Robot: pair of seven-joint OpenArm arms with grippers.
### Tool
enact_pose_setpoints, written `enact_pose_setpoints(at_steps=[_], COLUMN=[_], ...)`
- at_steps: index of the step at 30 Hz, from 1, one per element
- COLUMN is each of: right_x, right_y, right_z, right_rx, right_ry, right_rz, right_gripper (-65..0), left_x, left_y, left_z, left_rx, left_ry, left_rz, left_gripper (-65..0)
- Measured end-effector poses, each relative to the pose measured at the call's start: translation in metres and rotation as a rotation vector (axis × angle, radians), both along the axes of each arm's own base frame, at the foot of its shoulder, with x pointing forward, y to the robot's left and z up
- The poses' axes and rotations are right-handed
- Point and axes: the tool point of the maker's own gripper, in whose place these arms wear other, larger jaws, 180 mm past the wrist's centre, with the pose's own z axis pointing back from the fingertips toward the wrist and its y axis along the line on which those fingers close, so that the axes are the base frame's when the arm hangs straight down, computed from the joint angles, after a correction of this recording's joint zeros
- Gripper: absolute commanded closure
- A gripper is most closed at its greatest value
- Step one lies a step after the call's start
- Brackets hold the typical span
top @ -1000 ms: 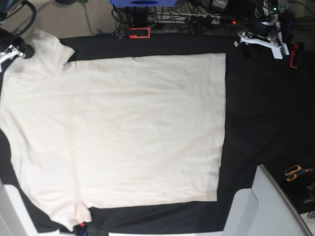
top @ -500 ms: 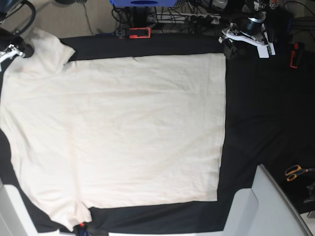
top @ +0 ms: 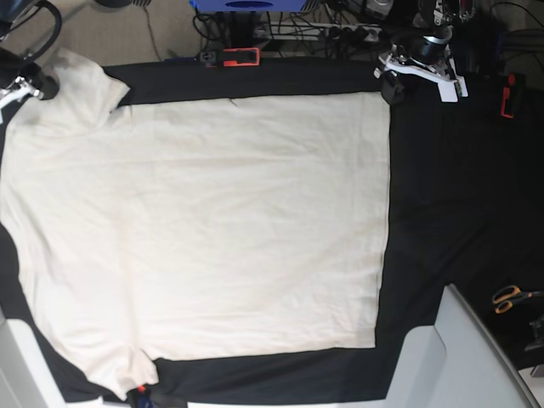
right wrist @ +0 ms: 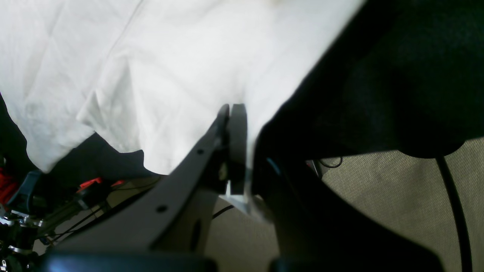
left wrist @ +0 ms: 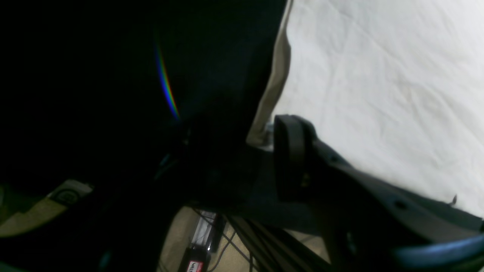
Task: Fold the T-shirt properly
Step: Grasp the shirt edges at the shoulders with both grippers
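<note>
**Left pincer at the hem corner, right pincer shut at the sleeve**

We see the large plain cream cotton T-shirt (top: 204, 229) lying flat on the black-covered surface (top: 459, 195), with its long axis across the base view: the sleeves at that view's left, the straight hem at its right. Our left pincer (top: 393, 85) stands at the far hem corner, and in the left wrist view its fingers (left wrist: 291, 158) are apart, with the corner of the cloth just beside one of them; we can see that corner between them. From this pincer the shirt spreads away toward the sleeves. Our right pincer (right wrist: 231, 143) has its jaws together at the far sleeve's edge; we cannot tell whether cloth is pinched there. We judge the left arm is nearer to the hem, so the corner grasp belongs to it.
</note>
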Motion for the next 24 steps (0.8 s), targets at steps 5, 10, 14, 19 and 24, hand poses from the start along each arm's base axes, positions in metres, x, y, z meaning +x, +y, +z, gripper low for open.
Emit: enact_pose_setpoints(at_steps=[5,10,14,19,24], right_x=[0.000,0.000,0.000,0.000,0.000], right_y=[0.001,0.001,0.001,0.001,0.001], right_z=[0.000,0.000,0.000,0.000,0.000], right_rx=[0.002,0.002,0.002,0.002,0.002], right_ry=[0.000,0.000,0.000,0.000,0.000], right_rz=[0.000,0.000,0.000,0.000,0.000], right_gripper=[-0.2,-0.2,-0.2,-0.2,-0.2], left_x=[0.006,0.015,0.028,0.037,0.040], left_y=[-0.001,-0.007,-0.023,-0.041,-0.045], left_z=[0.000,-0.001,-0.005,-0.007,-0.006], left_rx=[-0.005,-0.015,-0.047,-0.073,-0.083], left_ry=[-0.007,-0.023,-0.045,-0.062,-0.065], left_rz=[-0.003,-0.013,-0.032,-0.068,-0.068], left_gripper=[-27.6,-27.6,-27.6,-27.6,-27.5])
